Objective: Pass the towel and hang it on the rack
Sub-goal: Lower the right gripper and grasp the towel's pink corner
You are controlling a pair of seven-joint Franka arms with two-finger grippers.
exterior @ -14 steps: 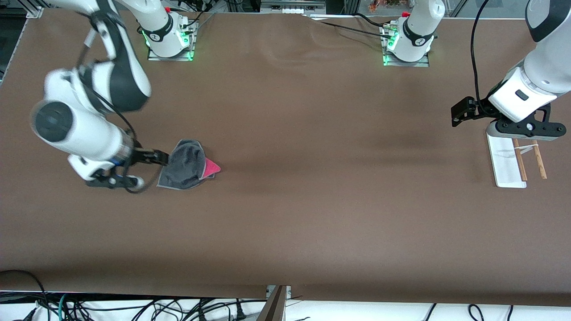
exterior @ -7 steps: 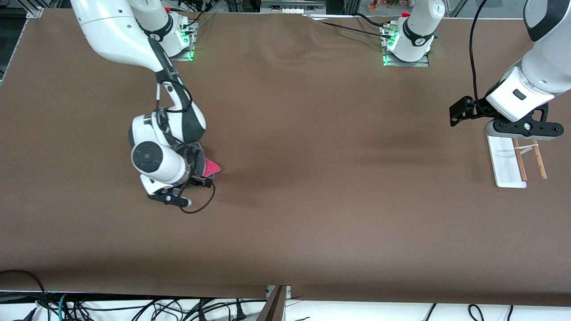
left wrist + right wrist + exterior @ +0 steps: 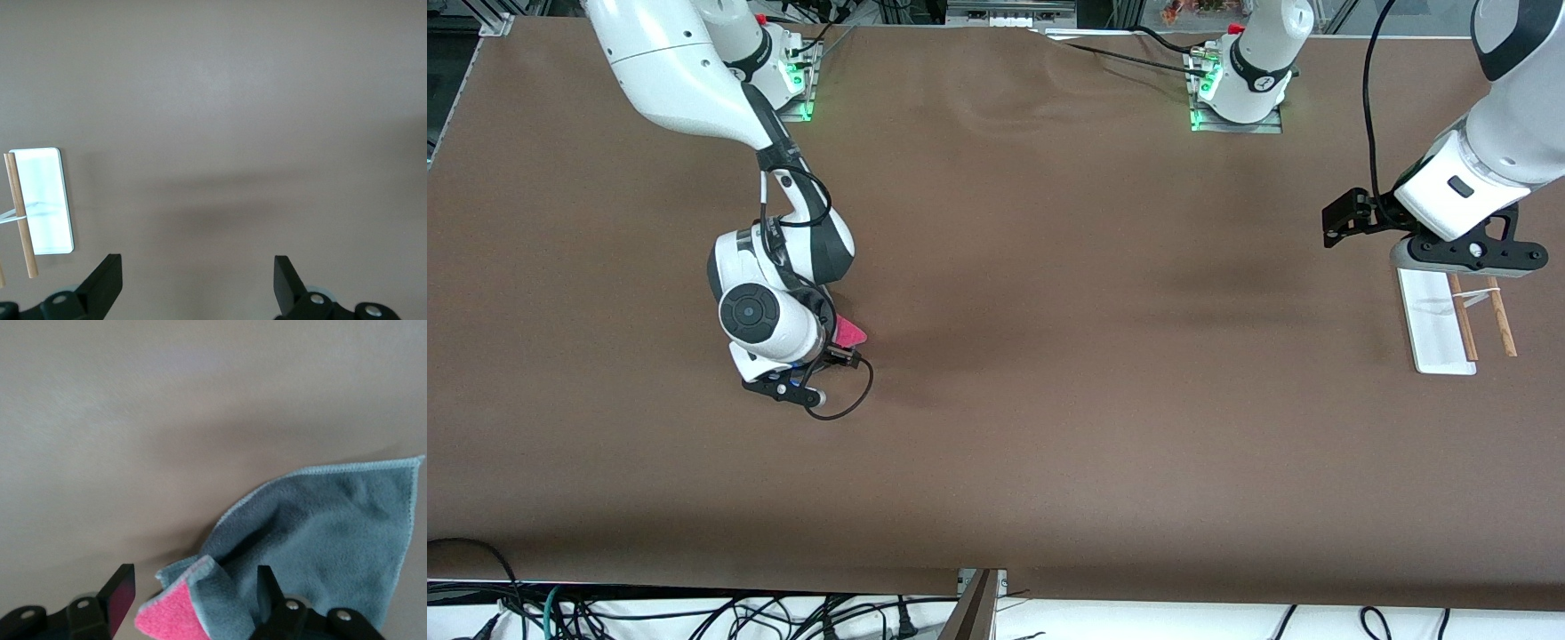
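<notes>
The towel (image 3: 333,527) lies crumpled on the brown table, grey face up, with a pink corner (image 3: 852,333) folded over. In the front view my right arm covers most of it. My right gripper (image 3: 800,369) is low over the towel and open. In the right wrist view its fingers (image 3: 120,593) straddle the raised pink fold (image 3: 173,617), with the gripper (image 3: 193,593) not closed on it. The rack (image 3: 1436,324) has a white base and two brown rods (image 3: 1463,320) and stands at the left arm's end. My left gripper (image 3: 1463,262) hovers over the rack's farther end, open and empty (image 3: 197,283).
The rack's base (image 3: 43,200) and one rod (image 3: 20,213) show in the left wrist view beside bare table. A black cable (image 3: 845,404) loops from the right wrist. The arm bases (image 3: 1236,98) stand along the table edge farthest from the front camera.
My right arm has swung from beside the towel to over it, then shifted slightly toward the left arm's end. Most of the towel is now covered. The left arm has barely moved.
</notes>
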